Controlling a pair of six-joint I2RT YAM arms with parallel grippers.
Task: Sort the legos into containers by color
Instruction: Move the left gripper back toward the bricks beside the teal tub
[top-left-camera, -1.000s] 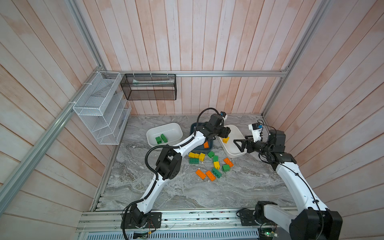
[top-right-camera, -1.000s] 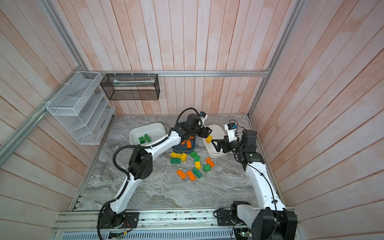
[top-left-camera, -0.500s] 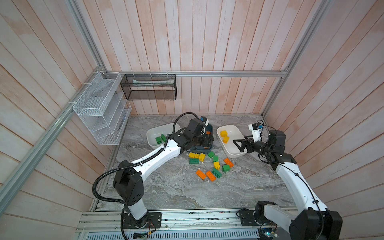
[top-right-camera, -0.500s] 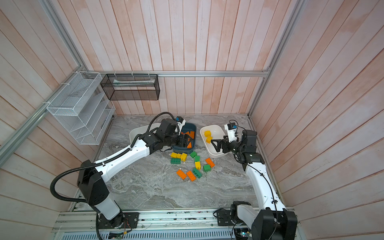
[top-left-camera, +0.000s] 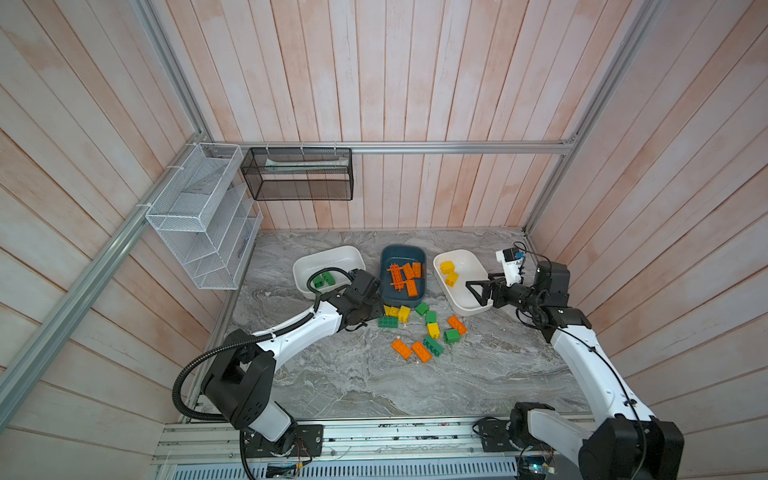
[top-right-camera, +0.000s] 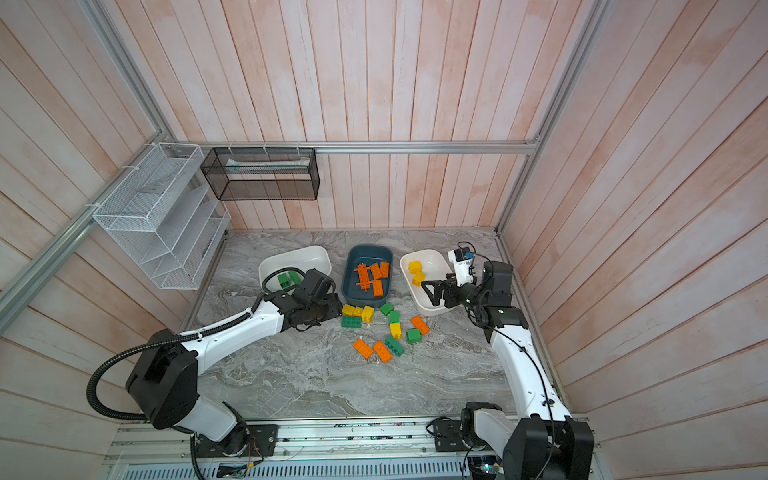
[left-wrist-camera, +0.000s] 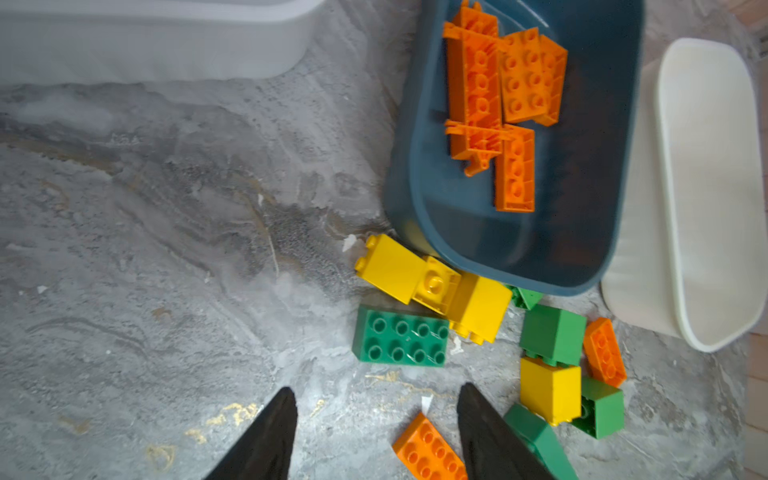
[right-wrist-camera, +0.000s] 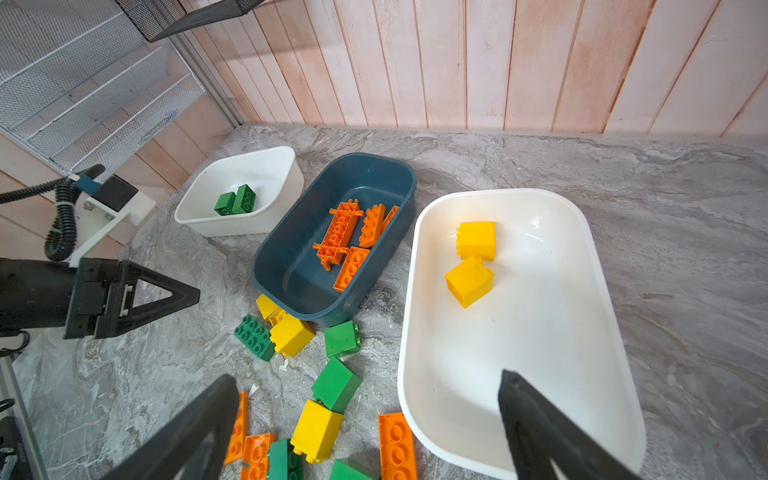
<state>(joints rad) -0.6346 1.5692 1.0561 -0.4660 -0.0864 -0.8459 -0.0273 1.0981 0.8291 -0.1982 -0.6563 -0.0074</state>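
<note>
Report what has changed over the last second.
The left gripper pulled back from the yellow-brick tub, across the teal tub, a little down to above the table beside the loose bricks, jaws apart and empty. The right gripper stayed open over the yellow-brick tub; nothing else moved.

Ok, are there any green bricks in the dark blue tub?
No, the dark blue tub holds only orange bricks.
</note>
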